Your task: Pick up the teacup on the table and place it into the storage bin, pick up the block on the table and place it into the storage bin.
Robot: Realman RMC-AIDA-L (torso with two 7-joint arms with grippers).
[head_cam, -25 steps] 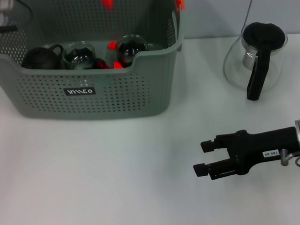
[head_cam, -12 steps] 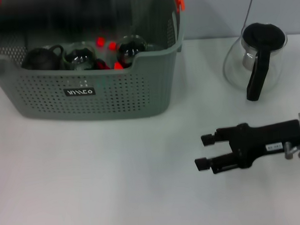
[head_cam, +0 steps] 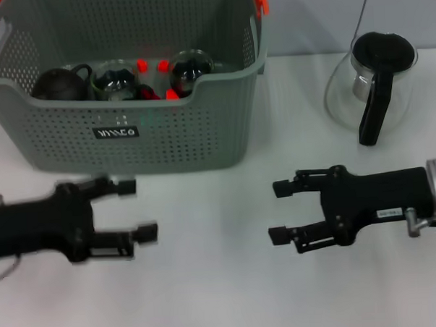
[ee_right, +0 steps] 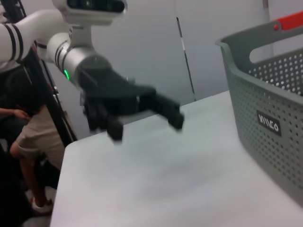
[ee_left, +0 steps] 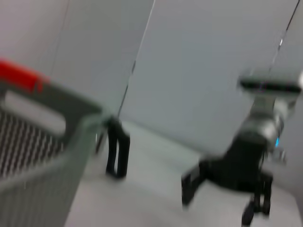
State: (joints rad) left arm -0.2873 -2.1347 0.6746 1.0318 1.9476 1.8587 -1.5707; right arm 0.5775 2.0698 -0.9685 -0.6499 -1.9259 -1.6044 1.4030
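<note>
The grey-green storage bin [head_cam: 202,128] stands at the back left of the table. Inside it are two glass teacups [head_cam: 114,80] [head_cam: 191,68], a black teapot [head_cam: 57,83] and small red blocks [head_cam: 163,66]. No teacup or block lies on the table itself. My left gripper [head_cam: 138,209] hovers low in front of the bin, open and empty. To the right of it, my right gripper [head_cam: 278,212] is also open and empty, pointing left. The right wrist view shows the left gripper [ee_right: 144,124] and the bin [ee_right: 270,118]. The left wrist view shows the right gripper [ee_left: 222,175] beyond the bin's corner [ee_left: 42,156].
A glass carafe [head_cam: 373,81] with a black lid and handle stands at the back right; its handle [ee_left: 117,153] shows in the left wrist view. A person [ee_right: 28,142] sits beyond the table's far end in the right wrist view.
My left arm has come down from over the bin to the table in front of it. The right gripper has shifted slightly left.
</note>
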